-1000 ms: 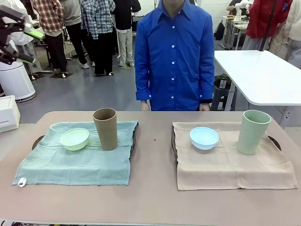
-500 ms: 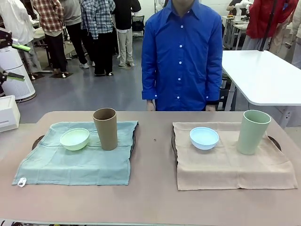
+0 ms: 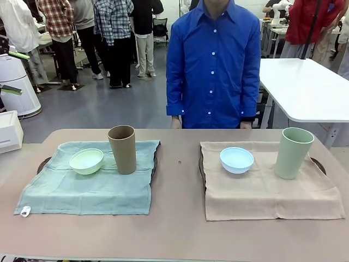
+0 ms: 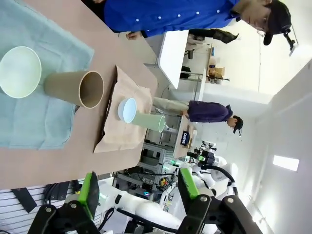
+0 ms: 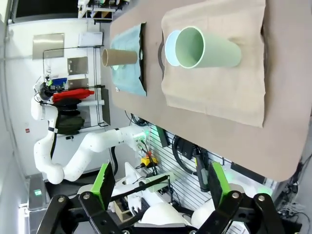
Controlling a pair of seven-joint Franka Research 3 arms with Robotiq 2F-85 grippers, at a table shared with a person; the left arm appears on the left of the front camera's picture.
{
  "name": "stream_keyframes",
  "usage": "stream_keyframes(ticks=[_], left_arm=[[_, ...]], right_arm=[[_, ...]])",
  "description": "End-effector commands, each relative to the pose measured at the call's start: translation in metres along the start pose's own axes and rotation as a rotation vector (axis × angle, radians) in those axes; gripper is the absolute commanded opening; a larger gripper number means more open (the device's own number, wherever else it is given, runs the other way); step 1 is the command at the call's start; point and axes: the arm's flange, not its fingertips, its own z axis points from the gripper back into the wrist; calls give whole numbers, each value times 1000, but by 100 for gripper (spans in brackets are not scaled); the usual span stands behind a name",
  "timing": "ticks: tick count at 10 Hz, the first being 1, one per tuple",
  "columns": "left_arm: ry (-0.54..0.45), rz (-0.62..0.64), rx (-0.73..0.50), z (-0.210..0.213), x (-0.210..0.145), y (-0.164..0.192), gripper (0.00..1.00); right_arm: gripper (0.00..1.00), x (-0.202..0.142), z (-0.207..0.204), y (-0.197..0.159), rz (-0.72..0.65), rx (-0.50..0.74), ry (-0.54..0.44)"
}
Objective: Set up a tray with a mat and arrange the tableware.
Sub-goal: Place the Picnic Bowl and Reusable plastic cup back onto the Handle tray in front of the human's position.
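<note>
The left tool is seen at the far left edge of the front view, high above the desk, and it has drawn further out of frame over the last second; its green pads are spread with nothing between them. In the left wrist view the same tool is shown with fingers wide apart. The right tool is likewise spread and empty in its own wrist view, well apart from the desk. This withdrawal is judged to mean that the arrangement is finished or nearly so.

Taking the brown cup as landmark, and going from near to far: 2 mats are counted, a teal mat under the cup and reaching toward the near edge, and a beige mat well to the cup's right. 2 trays are judged to lie under them, since dark rims peep out at the sides. 2 bowls are counted: a pale green bowl just left of the brown cup, and a light blue bowl on the beige mat. 2 cups are counted, both upright: the brown one and a pale green cup farthest right. Beyond the cup, 1 person in a blue shirt is standing at the far edge.
</note>
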Motion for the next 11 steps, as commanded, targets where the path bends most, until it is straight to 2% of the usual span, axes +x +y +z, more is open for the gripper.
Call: stream_keyframes(ticks=[1,2,3,6,7,9,10,11], left_arm=[[3,-18,-22,-4,0,4,85],[0,0,0,0,0,0,85],[86,40,-22,8,14,9,85],[165,246,-68,63,67,49,85],[186,238,-66,78,73,58,85],[157,239,-84,99,79,63,85],[142,206,-103,98,71,61,85],[160,254,-93,93,76,74,85]], right_arm=[[100,0,3,-4,-24,38,-27],[100,0,0,0,0,0,0],[100,0,-3,0,26,25,17],[100,-4,-9,-19,11,100,38],[100,-5,-10,-24,-17,113,49],[100,-3,-8,-26,-41,110,37],[100,0,-8,-27,-20,75,23],[100,-4,-10,-29,-33,84,51]])
